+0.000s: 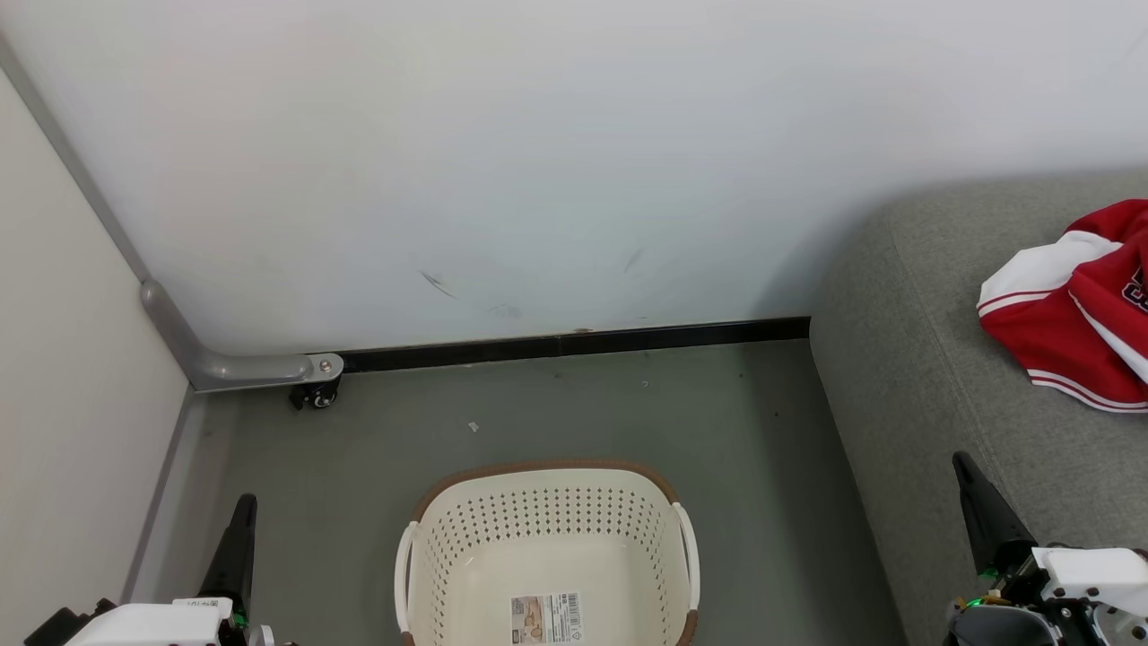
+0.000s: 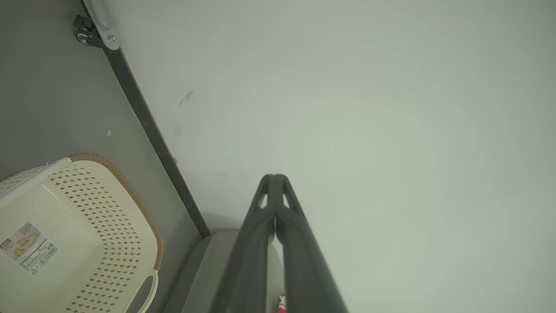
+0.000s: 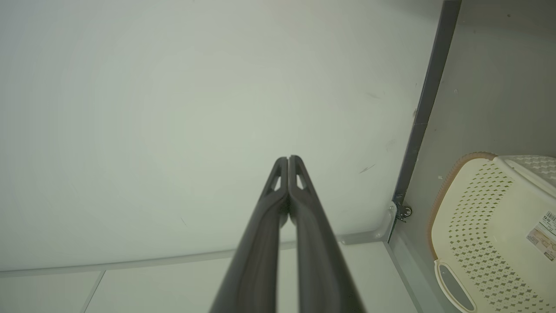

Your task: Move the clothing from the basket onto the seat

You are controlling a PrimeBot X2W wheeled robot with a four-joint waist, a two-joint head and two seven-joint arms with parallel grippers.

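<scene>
Left claw (image 2: pixel 274 178) closed; basket (image 1: pixel 547 469): label (image 1: pixel 545 619); seat (image 1: pixel 915 386): clothing (image 1: pixel 1072 318).

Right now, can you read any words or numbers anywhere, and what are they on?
Sticker on the basket floor: print and a barcode, too small to read.
Dark letters on the clothing on the seat: cut off by the picture's edge, unreadable.
Tiny tag on the white arm casing, lower left: too small to read.
Nothing can be quoted.

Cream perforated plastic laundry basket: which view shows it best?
Head view: the basket sits bottom centre, both handles, brown rim and empty labelled bottom visible. Both wrist views catch it obliquely, cropped at a corner.
</scene>
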